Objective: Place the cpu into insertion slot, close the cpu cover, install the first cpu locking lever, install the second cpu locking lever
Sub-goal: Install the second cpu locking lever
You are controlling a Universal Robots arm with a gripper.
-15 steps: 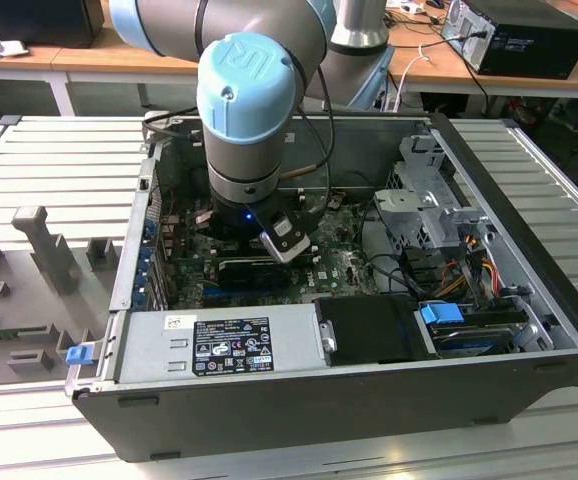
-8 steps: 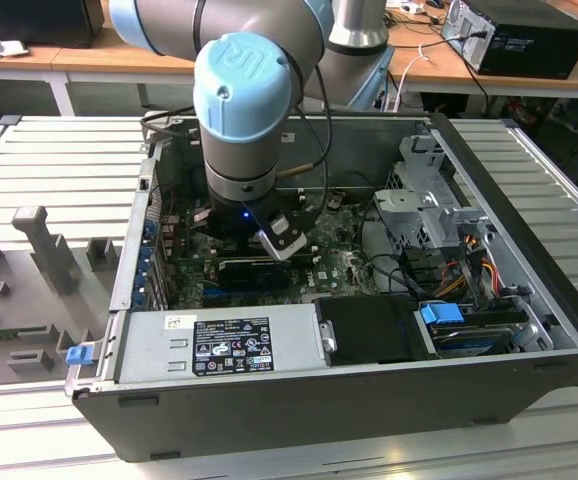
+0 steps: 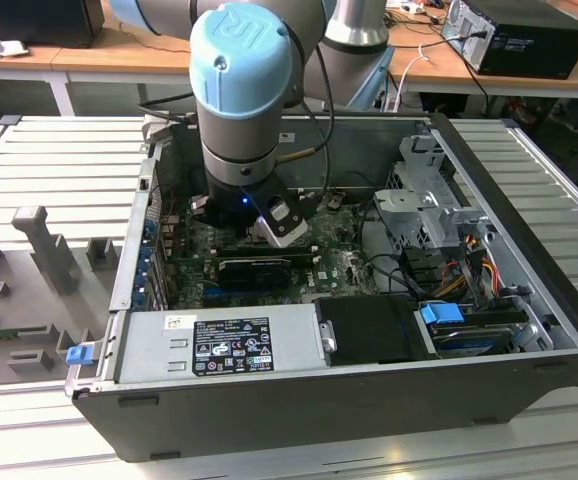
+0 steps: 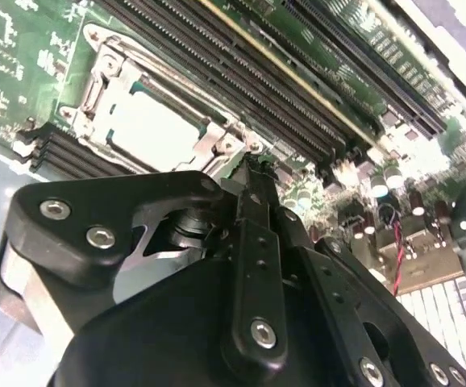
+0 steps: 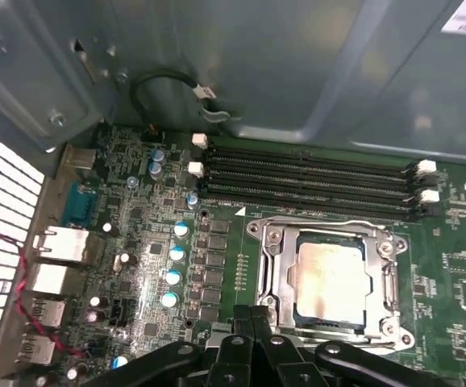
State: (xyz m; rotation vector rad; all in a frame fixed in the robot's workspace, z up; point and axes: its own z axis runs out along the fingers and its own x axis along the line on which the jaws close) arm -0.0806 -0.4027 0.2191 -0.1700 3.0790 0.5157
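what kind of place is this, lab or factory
Likely a robotics lab or test workshop: an opened black desktop computer case lies on a ribbed grey metal table, with wooden benches holding equipment behind.

A silver-grey cpu (image 5: 330, 276) is gleaming inside its silvery metal cpu cover (image 5: 275, 266) on a green motherboard (image 5: 457, 282) dotted with pale blue capacitors (image 5: 174, 277), beside long black memory slots (image 5: 309, 181) with white end clips. The black claw (image 4: 253, 179) is showing silver screws, under the arm's light blue joint cap (image 3: 241, 48). A blue latch (image 3: 79, 352) is standing out on the dark grey computer case (image 3: 369, 400), which is resting on a pale grey ribbed surface (image 3: 59, 160).
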